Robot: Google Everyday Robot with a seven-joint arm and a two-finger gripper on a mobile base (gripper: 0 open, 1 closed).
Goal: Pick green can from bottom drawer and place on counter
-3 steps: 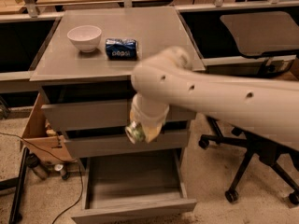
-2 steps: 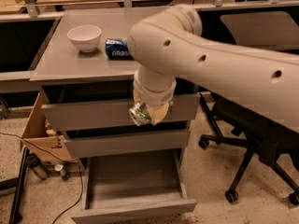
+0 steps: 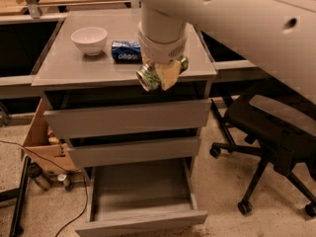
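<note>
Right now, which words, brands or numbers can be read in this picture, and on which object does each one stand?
"pepsi": on the blue can lying on the counter; blurred but legible.
The green can, held by the gripper over the counter's front edge: markings unreadable.
No other text shows.

The thick white arm [image 3: 247,19] comes in from the far right, wrist pointing down, gripper [image 3: 164,74] at centre clamped across the green can [image 3: 148,78].

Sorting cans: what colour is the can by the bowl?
Blue Pepsi can, camera view; the gripper holds the green can at the counter's edge.
</note>
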